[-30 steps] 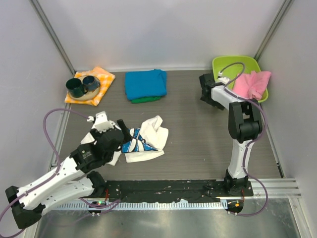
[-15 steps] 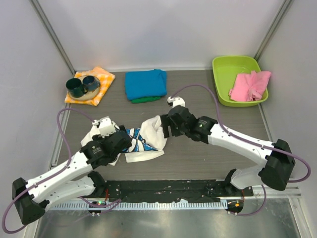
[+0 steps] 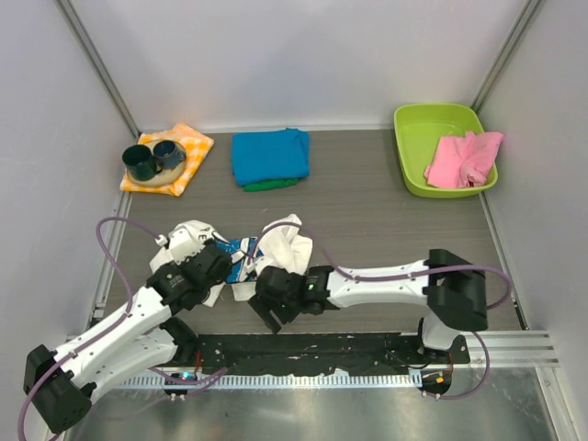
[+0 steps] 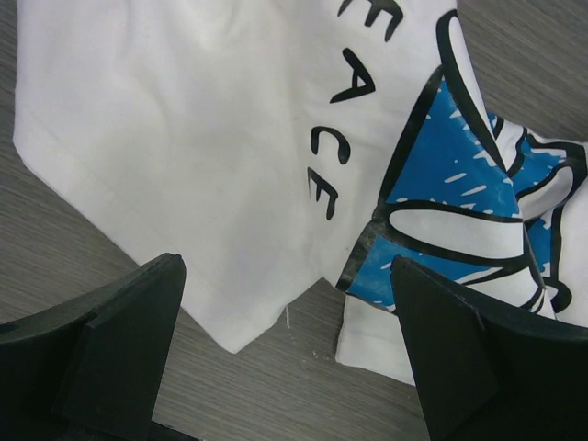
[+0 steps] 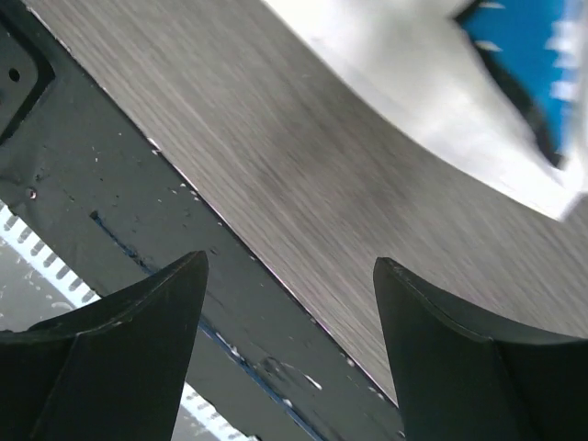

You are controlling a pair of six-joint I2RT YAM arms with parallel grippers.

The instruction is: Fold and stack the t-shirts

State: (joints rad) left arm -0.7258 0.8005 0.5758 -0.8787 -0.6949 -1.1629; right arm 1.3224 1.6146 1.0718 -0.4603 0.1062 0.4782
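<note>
The white t-shirt (image 3: 280, 246) with blue daisy prints lies crumpled on the table left of centre. In the left wrist view its "PEACE" lettering (image 4: 342, 119) and a blue print (image 4: 459, 197) show. My left gripper (image 3: 219, 262) (image 4: 287, 268) hovers open over the shirt's left hem, with nothing between its fingers. The right gripper (image 3: 270, 317) (image 5: 289, 263) is open just beyond the shirt's near edge (image 5: 441, 110), over bare table and the black base strip. A folded turquoise tee (image 3: 269, 154) lies on a green one (image 3: 272, 185) at the back.
An orange-and-white checked cloth (image 3: 188, 147) with two dark cups (image 3: 152, 158) sits at the back left. A lime green bin (image 3: 432, 124) holding a pink cloth (image 3: 464, 156) is at the back right. The black base strip (image 3: 349, 347) runs along the near edge.
The right arm swung from the green bin at the back right, across the table, down to the shirt's near edge, and its jaws narrowed a little. The left gripper shifted slightly left over the shirt.
</note>
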